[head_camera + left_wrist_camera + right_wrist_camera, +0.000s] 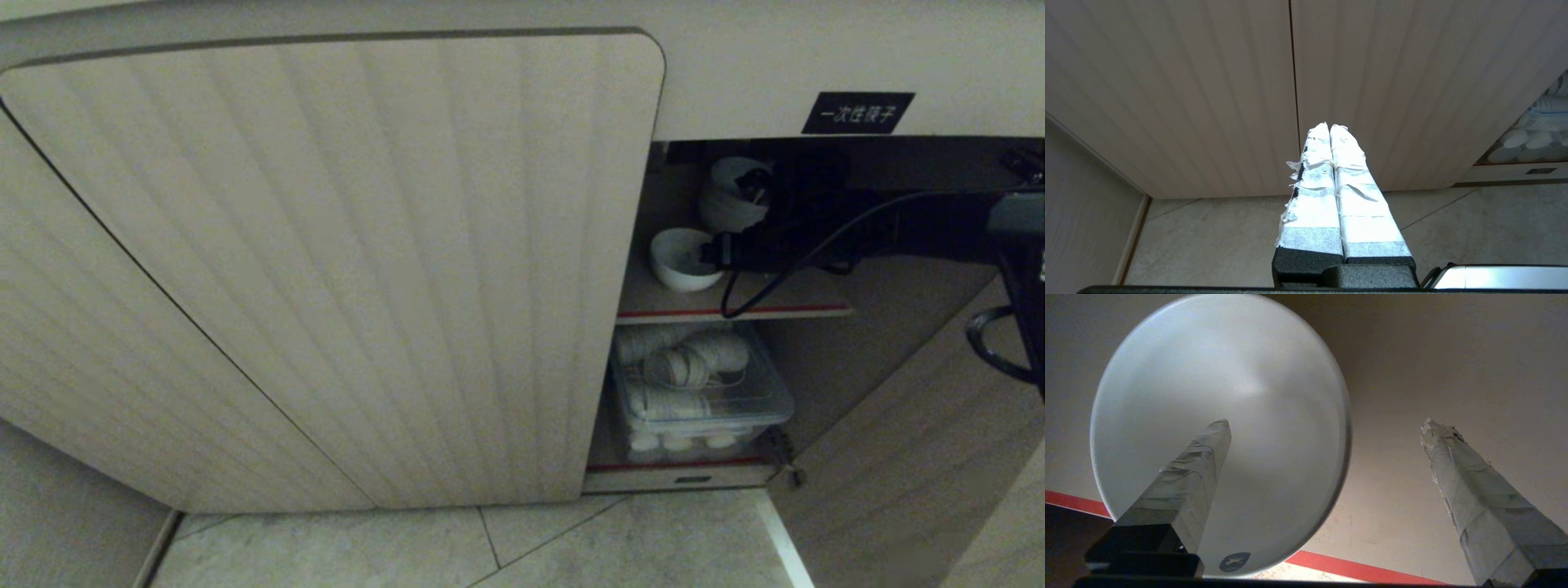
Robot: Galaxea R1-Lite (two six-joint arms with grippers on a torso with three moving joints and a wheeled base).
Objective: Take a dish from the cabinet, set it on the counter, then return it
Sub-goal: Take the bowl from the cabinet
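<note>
Colour rundown from my seat: the cabinet was beige with vertical fluted stripes down its doors, and its shelf had a thin red edge. Upper right of the head frame I saw a black label with white characters. The dish was plain white, with a small dark blue mark near its rim in the right wrist frame. Fingers of the right gripper were wrapped in whitish tape over black. Floor tiles looked pale grey marbled.
</note>
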